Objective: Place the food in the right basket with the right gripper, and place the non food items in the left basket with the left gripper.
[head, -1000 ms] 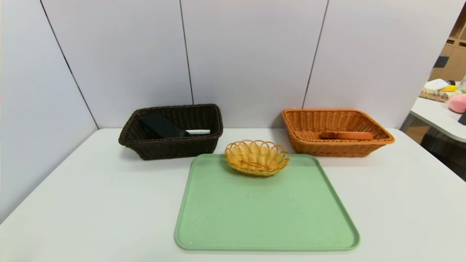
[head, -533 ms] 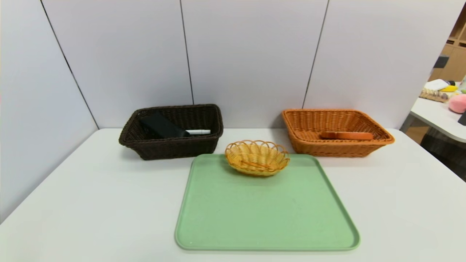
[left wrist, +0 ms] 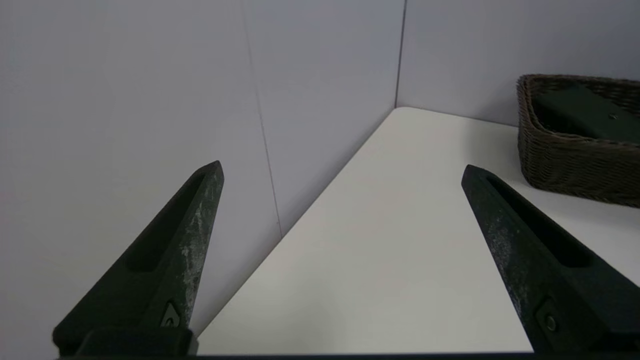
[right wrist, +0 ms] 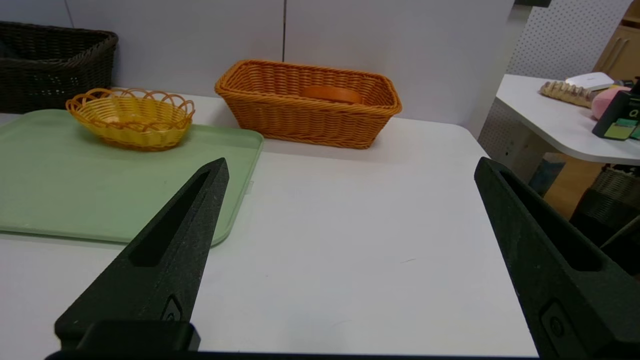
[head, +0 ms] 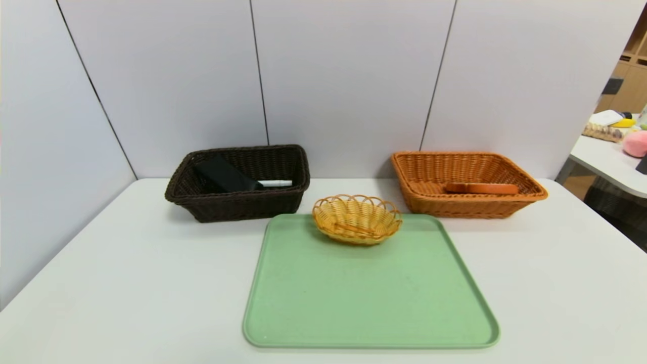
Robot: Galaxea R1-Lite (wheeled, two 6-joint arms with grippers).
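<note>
On the white bench [head: 126, 283] nothing has shifted between the earlier head views and this one: every basket, the tray and their contents lie exactly where they lay a second ago, and neither arm enters the head view at any point.

The green tray [head: 371, 298] at the centre is bare except for a small yellow wicker basket [head: 357, 218] at its far edge; something thin seems to lie inside it, too small to identify. Behind the tray, the dark brown left basket [head: 237, 202] holds a flat black item [head: 222, 176] and a white pen-like stick [head: 275, 183]. The orange right basket [head: 467, 202], well apart from it across the bench, holds a flat reddish-brown food piece [head: 481, 188].

The left end effector [left wrist: 340, 170] hangs over the bench's left corner near the wall panels, its fingers spread wide with nothing between them, the dark basket off to one side. The right end effector [right wrist: 350, 165] hovers low over the bench beside the tray's right edge, likewise spread wide and empty, facing the orange basket.

With the tray cleared, goods already in both baskets and both end effectors empty, the sorting looks finished or all but finished; unless the small yellow basket hides a last item, the arms appear to be at rest rather than lining up another pick.
</note>
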